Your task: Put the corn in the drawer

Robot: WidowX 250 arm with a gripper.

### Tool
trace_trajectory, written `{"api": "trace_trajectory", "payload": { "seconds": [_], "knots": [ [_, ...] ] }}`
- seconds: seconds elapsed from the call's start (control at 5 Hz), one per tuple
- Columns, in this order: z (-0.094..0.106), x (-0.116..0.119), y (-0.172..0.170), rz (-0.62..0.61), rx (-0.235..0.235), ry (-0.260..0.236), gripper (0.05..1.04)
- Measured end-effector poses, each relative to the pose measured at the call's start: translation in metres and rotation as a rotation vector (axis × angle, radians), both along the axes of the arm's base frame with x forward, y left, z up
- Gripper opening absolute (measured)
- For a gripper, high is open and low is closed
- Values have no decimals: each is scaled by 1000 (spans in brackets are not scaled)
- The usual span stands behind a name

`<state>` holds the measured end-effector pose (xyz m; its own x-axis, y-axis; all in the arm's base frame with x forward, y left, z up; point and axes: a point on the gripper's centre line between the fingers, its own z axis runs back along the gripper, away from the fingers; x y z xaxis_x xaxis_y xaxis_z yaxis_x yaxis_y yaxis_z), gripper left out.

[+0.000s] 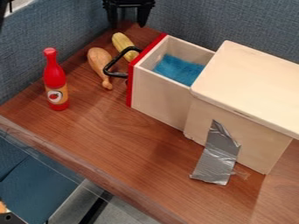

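The black gripper (128, 17) hangs at the top edge of the view with its two fingers spread and nothing between them. Below it, apart from it, the yellow corn (121, 41) lies on the table, its lower end close to the black drawer handle. The wooden drawer (161, 98) with a red front stands pulled out to the left from its box, and a blue lining (179, 69) shows inside.
A brown drumstick-shaped toy (99, 61) lies left of the corn, its thin end near the handle (116, 75). A red bottle (55, 81) stands upright at the left. The wooden box (248, 87) fills the right, with silver tape (219, 157) running onto the table (111, 144).
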<state>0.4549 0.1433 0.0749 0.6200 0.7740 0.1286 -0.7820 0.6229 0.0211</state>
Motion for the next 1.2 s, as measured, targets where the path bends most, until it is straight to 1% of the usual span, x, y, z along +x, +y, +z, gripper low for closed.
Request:
{"api": "trace_trajectory", "payload": {
  "seconds": [0.2, 0.4, 0.6, 0.8, 1.0, 1.2],
  "knots": [
    [-3, 1, 1, 3, 3, -1, 1000],
    [-10, -3, 2, -1, 6, 18, 1000],
    [-27, -10, 3, 7, -2, 45, 1000],
    [-27, -10, 7, 18, 7, 39, 1000],
    [-38, -9, 9, 21, 6, 53, 972],
    [-44, -11, 13, 51, 3, 63, 702]
  ]
}}
